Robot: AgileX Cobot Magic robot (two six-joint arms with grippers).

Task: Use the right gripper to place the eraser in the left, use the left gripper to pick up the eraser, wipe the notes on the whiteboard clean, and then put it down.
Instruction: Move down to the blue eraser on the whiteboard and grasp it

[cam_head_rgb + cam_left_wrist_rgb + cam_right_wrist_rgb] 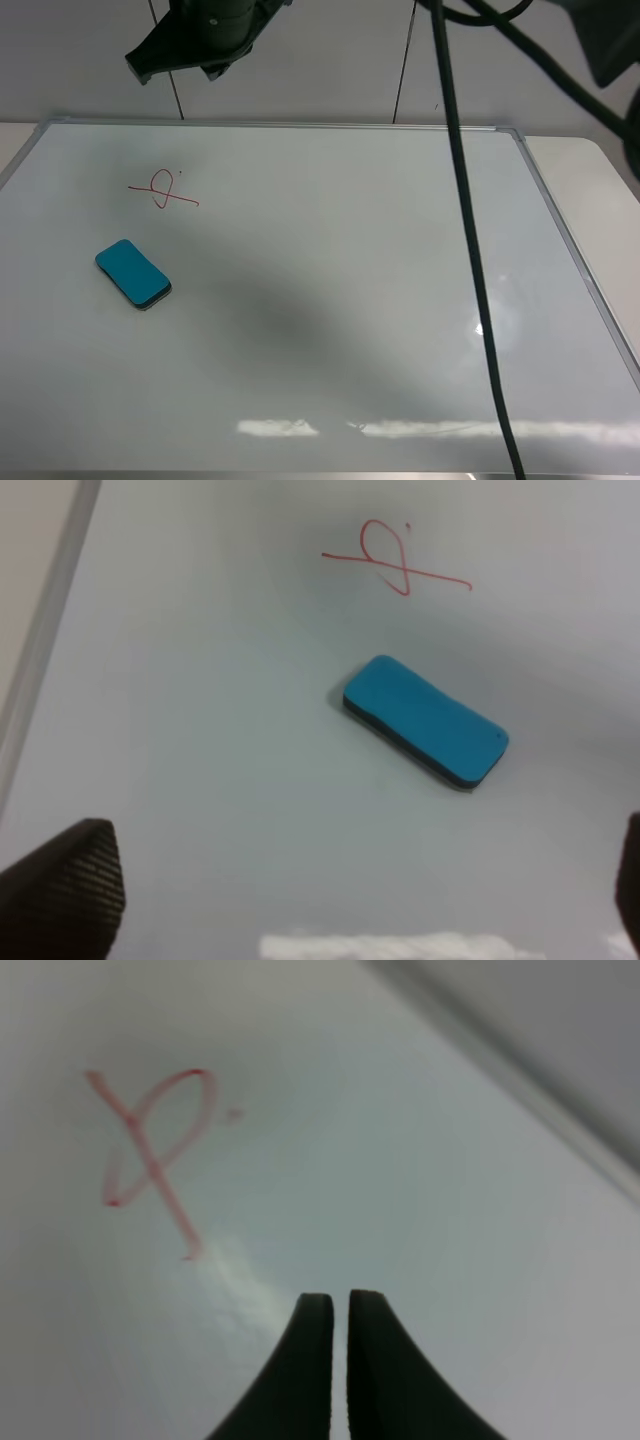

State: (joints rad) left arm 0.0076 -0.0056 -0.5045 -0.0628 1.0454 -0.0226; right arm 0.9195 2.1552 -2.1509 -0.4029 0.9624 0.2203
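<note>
Glossy whiteboard (350, 330) fills the scene, with a pale wall (320, 60) behind it. The right gripper (340, 1302) is pinched to a thin slit and holds nothing, poised over the board close to the red notes (150, 1155). The left gripper (345, 895) is spread wide and empty, and the eraser (425, 720) lies flat beyond its fingers (60, 890). The eraser sits on the board's left part, just nearer than the notes and apart from them. A black cable (470, 250) hangs across the right.
</note>
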